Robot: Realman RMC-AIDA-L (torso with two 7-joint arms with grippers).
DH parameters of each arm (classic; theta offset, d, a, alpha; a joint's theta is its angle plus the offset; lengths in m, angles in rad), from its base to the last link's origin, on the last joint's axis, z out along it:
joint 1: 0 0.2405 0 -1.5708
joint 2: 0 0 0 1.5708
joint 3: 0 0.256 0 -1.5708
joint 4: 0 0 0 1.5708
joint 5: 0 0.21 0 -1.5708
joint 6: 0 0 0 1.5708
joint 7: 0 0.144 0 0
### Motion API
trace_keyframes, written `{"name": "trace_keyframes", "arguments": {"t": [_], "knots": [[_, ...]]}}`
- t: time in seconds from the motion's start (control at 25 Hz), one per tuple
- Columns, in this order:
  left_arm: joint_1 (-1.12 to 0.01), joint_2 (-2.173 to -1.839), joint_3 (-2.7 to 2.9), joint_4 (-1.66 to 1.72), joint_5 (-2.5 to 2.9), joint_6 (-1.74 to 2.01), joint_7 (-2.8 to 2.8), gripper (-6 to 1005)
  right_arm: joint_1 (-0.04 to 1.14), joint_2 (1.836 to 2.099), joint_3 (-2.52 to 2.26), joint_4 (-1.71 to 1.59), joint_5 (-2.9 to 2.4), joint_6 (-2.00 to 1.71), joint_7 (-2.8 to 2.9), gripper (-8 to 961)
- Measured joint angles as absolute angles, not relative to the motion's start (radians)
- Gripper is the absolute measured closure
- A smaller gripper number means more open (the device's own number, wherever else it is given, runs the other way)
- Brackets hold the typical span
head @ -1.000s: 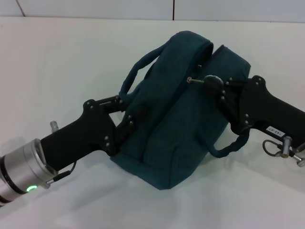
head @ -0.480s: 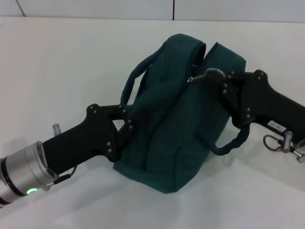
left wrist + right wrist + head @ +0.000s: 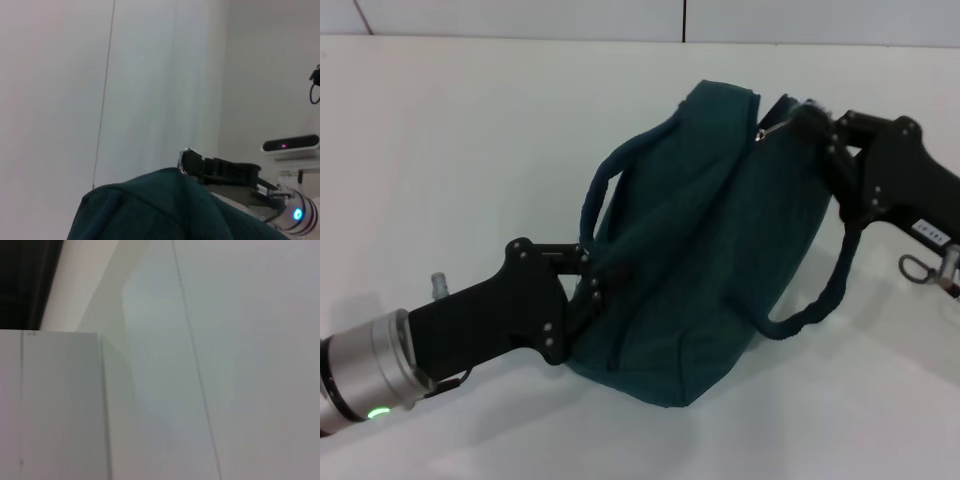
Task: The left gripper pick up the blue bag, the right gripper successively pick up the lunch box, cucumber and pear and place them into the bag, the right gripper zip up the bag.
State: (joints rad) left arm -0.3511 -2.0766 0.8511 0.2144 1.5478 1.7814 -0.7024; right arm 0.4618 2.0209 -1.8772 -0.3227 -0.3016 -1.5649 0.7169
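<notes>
The blue bag (image 3: 710,230) lies tilted on the white table, its fabric also filling the lower part of the left wrist view (image 3: 150,210). My left gripper (image 3: 592,285) is shut on the bag's near-left end. At the bag's far top edge, my right gripper (image 3: 812,122) is shut on the silver zipper pull (image 3: 770,131); the left wrist view shows the right gripper (image 3: 187,160) just past the fabric. The top seam looks closed along most of its length. The lunch box, cucumber and pear are out of view. The right wrist view shows only walls.
One carry handle (image 3: 820,300) hangs loose below the right gripper, and the other handle (image 3: 600,190) arches over the bag's left side. White table (image 3: 470,130) surrounds the bag, with a wall at the far edge.
The right gripper has moved right and farther away along the bag's top with the zipper pull, stretching the bag that way. The left gripper has closed on the bag and shifted slightly lower.
</notes>
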Motion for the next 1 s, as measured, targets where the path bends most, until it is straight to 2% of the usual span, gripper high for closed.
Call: {"name": "trace_keyframes", "arguments": {"t": [0.4, 0.72, 1.0], "knots": [[-0.324, -2.064, 0.842, 0.216, 1.492, 1.773, -0.703, 907, 0.463, 2.017, -1.841, -0.298, -0.307, -1.572, 0.715, 945], [-0.319, -2.045, 0.842, 0.22, 1.426, 1.75, -0.7, 897, 0.417, 2.015, -1.805, -0.279, -0.308, -1.61, 0.687, 945], [-0.32, -2.043, 0.839, 0.243, 1.422, 1.724, -0.699, 887, 0.409, 2.016, -1.797, -0.231, -0.302, -1.608, 0.686, 945]]}}
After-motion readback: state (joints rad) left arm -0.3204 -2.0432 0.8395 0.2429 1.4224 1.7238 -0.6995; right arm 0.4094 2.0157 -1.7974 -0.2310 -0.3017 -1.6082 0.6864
